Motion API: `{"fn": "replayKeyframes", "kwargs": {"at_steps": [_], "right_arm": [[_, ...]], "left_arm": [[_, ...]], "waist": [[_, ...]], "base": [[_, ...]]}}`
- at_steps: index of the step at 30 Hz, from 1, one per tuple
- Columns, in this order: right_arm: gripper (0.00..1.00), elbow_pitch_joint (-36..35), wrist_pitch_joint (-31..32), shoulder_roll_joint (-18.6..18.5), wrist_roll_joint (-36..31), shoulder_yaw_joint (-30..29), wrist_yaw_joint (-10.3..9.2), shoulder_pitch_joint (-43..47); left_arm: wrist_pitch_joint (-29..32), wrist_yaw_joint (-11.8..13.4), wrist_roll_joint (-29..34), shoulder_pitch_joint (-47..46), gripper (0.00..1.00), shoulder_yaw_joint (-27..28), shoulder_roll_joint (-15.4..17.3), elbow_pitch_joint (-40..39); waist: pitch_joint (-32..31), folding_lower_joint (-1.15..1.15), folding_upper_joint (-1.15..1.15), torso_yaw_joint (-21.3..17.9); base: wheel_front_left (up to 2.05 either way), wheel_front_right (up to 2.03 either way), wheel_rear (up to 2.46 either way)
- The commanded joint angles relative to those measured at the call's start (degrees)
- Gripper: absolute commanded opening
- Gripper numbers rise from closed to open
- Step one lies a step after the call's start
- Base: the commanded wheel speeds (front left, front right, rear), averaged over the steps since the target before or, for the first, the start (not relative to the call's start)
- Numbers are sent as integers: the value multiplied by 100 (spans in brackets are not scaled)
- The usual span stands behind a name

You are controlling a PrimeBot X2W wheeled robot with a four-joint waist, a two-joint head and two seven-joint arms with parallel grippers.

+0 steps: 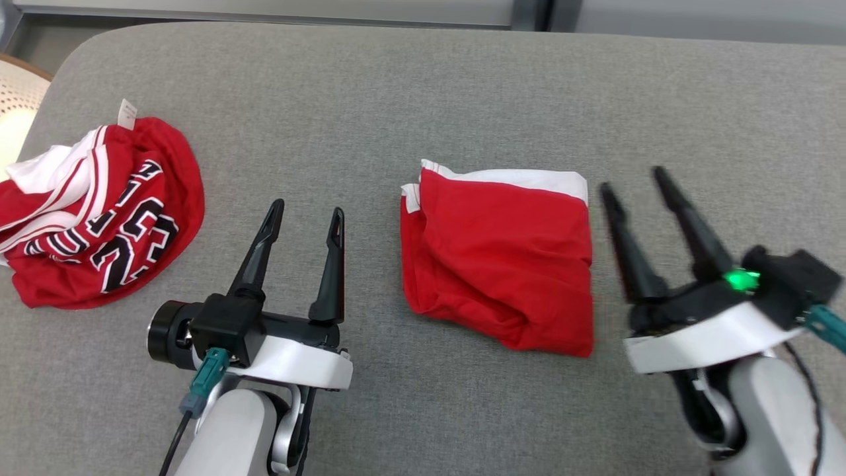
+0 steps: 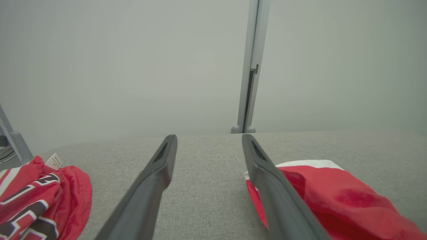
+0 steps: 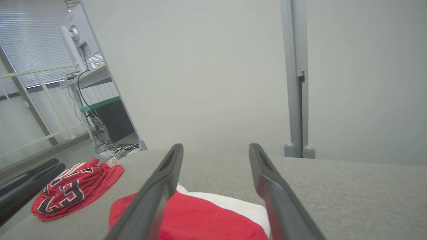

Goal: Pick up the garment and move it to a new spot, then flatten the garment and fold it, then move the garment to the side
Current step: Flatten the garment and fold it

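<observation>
Far left first: a pale perforated round thing (image 1: 14,99) with a brown rim pokes in at the edge of the head view, off the grey fabric surface (image 1: 423,86). Next on that surface is a crumpled jersey (image 1: 99,211), red with white stripes and black-and-white lettering, a little white tag sticking up at its top; it's bunched in a heap, not flat at all.

Then the left gripper (image 1: 308,207), well apart from the heap and a bit nearer the robot; both dark fingers point away from the robot, spread wide, nothing between them, just bare grey fabric under the gap. Its own wrist view backs that up; the jersey sits at the lower left there and a grey upright post (image 2: 250,66) stands behind the surface's far edge.

Middle-right is the folded garment (image 1: 496,258); plain red, roughly square, a white band along its far edge, some soft creases on the left side, lying on the surface between the two grippers.

Last, the right gripper (image 1: 631,180), just beside the garment's right edge, fingers splayed wide apart and holding nothing; a green light (image 1: 741,279) glows on its wrist. From its own wrist view the fingers reach over the red cloth and the white band; whether a finger actually touches the fabric I can't tell.
</observation>
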Motion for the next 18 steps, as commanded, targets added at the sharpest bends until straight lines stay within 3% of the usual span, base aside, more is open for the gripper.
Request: {"fn": "replayKeyframes", "kwargs": {"at_steps": [1,6,18], "right_arm": [[100,-87,-13,-97,-51,-367,-1,222],[100,-244,90,-224,-182,-1319,-1,819],[100,-612,309,-158,-244,-1716,-1,1615]], "left_arm": [[-9,-21,70,61,100,62,52,-4],[-9,-30,97,141,100,174,107,9],[-9,-35,-8,585,100,420,293,88]], "waist": [[-24,0,0,-81],[-112,0,0,-197],[-687,0,0,-504]], "base": [[0,0,0],[0,0,0],[0,0,0]]}}
